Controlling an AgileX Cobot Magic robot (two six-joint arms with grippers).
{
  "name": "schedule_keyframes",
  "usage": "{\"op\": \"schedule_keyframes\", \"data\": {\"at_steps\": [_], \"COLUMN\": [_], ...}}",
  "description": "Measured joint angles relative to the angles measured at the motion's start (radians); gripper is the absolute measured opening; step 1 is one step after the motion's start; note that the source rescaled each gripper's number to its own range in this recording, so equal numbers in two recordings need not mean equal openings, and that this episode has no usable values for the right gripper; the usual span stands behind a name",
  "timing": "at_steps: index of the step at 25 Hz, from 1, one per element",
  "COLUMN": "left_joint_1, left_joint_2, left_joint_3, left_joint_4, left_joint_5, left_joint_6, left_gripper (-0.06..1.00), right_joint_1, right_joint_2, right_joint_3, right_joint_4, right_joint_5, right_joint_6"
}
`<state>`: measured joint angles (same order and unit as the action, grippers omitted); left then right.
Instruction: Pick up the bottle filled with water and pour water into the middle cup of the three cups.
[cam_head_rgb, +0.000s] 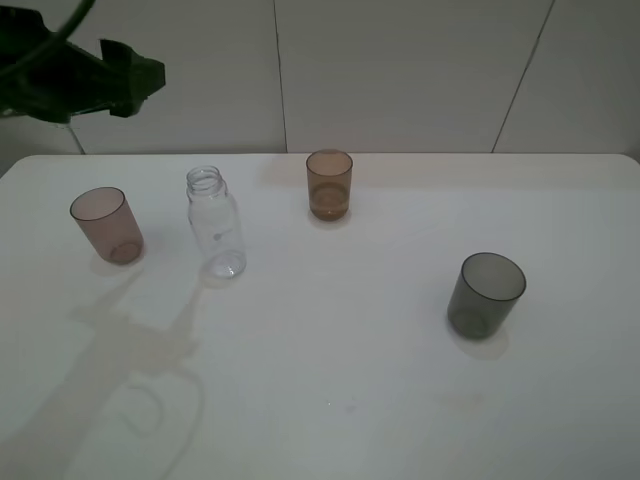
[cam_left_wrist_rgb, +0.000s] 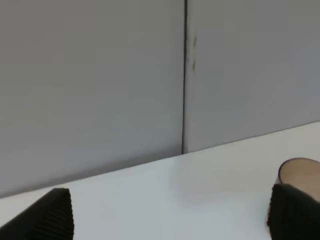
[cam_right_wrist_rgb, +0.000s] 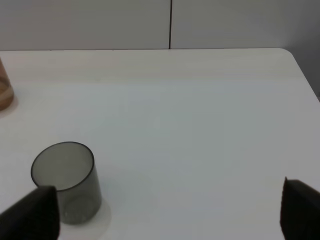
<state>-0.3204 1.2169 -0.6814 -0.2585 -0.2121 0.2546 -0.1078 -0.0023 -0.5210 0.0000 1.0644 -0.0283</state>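
Observation:
The clear capless bottle (cam_head_rgb: 215, 222) stands upright on the white table (cam_head_rgb: 340, 400), between the pinkish-brown cup (cam_head_rgb: 105, 225) and the amber middle cup (cam_head_rgb: 329, 184); no water in it is visible. The dark grey cup (cam_head_rgb: 485, 295) stands apart at the right. My left gripper (cam_head_rgb: 140, 80) hovers high at the far left, above and behind the pinkish cup, open and empty. The left wrist view shows its spread fingers (cam_left_wrist_rgb: 50, 217) and the amber cup's rim (cam_left_wrist_rgb: 300, 170). My right gripper (cam_right_wrist_rgb: 167, 215) is open and empty, with the grey cup (cam_right_wrist_rgb: 65, 180) near one finger and the amber cup (cam_right_wrist_rgb: 4, 90) at the frame's edge.
A panelled white wall (cam_head_rgb: 400, 70) runs behind the table's far edge. The left arm's shadow (cam_head_rgb: 120, 370) falls on the table's front left. The table's rounded right corner (cam_right_wrist_rgb: 287, 52) shows in the right wrist view.

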Motion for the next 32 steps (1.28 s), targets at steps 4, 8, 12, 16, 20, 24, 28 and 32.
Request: {"op": "schedule_keyframes", "data": {"at_steps": [4, 8, 12, 16, 20, 24, 28, 32], "left_joint_1": [0.113, 0.229, 0.275, 0.275, 0.275, 0.275, 0.275, 0.275], "left_joint_2": [-0.160, -0.324, -0.479, -0.596, -0.689, -0.775, -0.827, -0.873], "left_joint_3": [-0.050, -0.103, -0.118, -0.118, -0.118, -0.118, -0.107, -0.032], "left_joint_4": [0.016, 0.062, 0.086, 0.087, 0.096, 0.145, 0.200, 0.203], "left_joint_5": [0.290, 0.519, 0.665, 0.772, 0.910, 1.052, 1.223, 1.284], "left_joint_6": [-0.010, -0.032, -0.091, -0.133, -0.137, -0.139, -0.140, -0.140], "left_gripper": [1.00, 1.00, 1.00, 1.00, 1.00, 1.00, 1.00, 1.00], "right_joint_1": [0.000, 0.000, 0.000, 0.000, 0.000, 0.000, 0.000, 0.000], "right_joint_2": [0.000, 0.000, 0.000, 0.000, 0.000, 0.000, 0.000, 0.000], "right_joint_3": [0.000, 0.000, 0.000, 0.000, 0.000, 0.000, 0.000, 0.000], "right_joint_4": [0.000, 0.000, 0.000, 0.000, 0.000, 0.000, 0.000, 0.000], "right_joint_5": [0.000, 0.000, 0.000, 0.000, 0.000, 0.000, 0.000, 0.000], "right_joint_6": [0.000, 0.000, 0.000, 0.000, 0.000, 0.000, 0.000, 0.000]}}
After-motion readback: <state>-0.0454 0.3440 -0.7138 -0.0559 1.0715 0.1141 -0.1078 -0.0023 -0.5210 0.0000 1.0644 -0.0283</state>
